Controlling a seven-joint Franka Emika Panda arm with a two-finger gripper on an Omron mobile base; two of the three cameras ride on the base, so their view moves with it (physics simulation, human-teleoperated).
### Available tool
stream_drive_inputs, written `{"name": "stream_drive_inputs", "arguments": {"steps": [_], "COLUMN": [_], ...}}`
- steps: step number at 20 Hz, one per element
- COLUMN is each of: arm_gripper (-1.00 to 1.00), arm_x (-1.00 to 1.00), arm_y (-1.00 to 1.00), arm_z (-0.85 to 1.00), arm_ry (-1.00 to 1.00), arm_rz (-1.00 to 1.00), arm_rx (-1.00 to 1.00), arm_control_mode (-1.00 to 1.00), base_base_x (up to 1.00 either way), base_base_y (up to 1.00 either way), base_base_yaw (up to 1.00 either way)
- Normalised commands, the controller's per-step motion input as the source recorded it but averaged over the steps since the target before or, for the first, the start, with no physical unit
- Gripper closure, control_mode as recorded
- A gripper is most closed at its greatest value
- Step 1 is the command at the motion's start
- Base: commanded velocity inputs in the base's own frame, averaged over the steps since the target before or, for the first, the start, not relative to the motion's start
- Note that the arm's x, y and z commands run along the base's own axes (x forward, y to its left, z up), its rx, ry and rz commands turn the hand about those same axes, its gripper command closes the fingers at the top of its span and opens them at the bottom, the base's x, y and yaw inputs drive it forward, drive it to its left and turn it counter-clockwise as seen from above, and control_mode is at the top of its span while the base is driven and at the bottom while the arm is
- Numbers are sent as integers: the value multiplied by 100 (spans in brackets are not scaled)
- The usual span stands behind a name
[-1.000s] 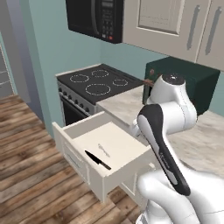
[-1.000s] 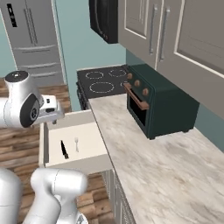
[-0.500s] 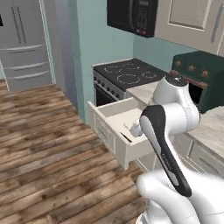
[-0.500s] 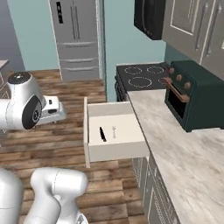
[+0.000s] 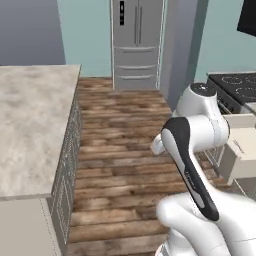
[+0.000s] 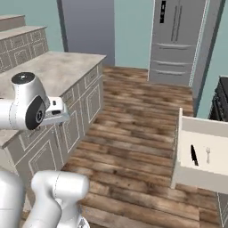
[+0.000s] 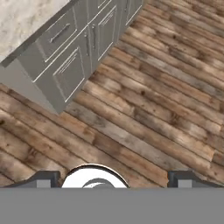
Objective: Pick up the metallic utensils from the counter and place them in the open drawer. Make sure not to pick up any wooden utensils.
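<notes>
cream drawer, black knife, silver fork

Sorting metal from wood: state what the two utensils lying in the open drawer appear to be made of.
Slim black knife: looks like dark metal or plastic; uniformly black, too small to separate blade from handle. Small pale fork: likely metal, going by its silvery-white tint. Neither shows wood's orange-brown. Both lie in the cream-white open drawer.
</notes>
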Motion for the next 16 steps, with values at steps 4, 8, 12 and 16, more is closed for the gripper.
{"name": "stream_drive_inputs", "arguments": {"steps": [4,8,12,16], "arm_gripper": [-100,-100,-100,-100], "arm_x": [0,0,0,0], "arm_y": [0,0,0,0], "arm_z": [0,0,0,0], "arm_ry": [0,0,0,0], "arm_rz": [0,0,0,0], "arm_rx": [0,0,0,0], "arm_control_mode": [100,100,100,100], "base_base_x": [-10,0,0,0], "base_base_y": [100,100,100,100], "base_base_yaw": [80,82,83,81]}}
